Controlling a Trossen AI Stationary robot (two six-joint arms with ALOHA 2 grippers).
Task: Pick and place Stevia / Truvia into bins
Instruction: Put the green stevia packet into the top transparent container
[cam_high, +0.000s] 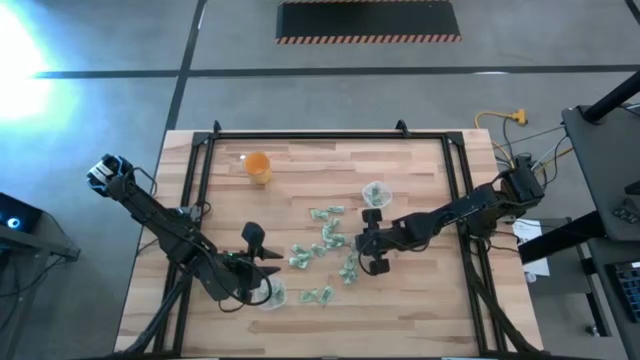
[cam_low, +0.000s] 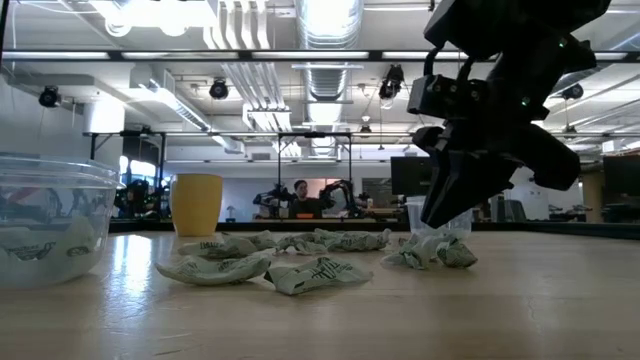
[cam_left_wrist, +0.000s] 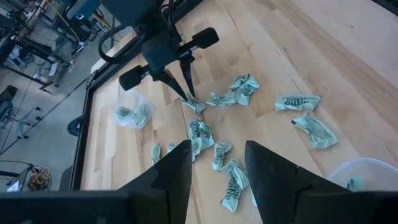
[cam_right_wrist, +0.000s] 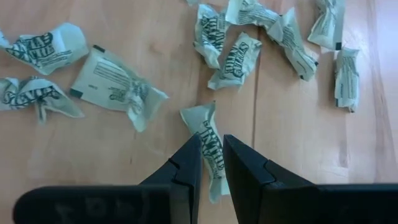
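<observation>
The left gripper (cam_high: 272, 278) hangs at the near edge of the table (cam_high: 420, 320), just beside the near cup (cam_high: 272, 296), which holds a few sachets; its jaws stand apart with nothing between them, as the left wrist view shows with both fingers (cam_left_wrist: 174, 174) spread; an orange cup (cam_high: 258, 167) stands far left on the table, apart from everything else; the loose sachets (cam_high: 322, 247) lie crumpled across the middle of the table, between the two arms, most of them pale green with dark print; the right gripper (cam_high: 374, 240) points down at the right end of that scatter, its jaws nearly together above one sachet (cam_right_wrist: 210, 144) that lies flat on the wood; whether the fingertips (cam_right_wrist: 189, 163) actually press it I cannot tell; the far cup (cam_high: 376, 194) stands just beyond the right gripper, with sachets inside; in the low view a person (cam_low: 300, 197) sits far back in the room.
</observation>
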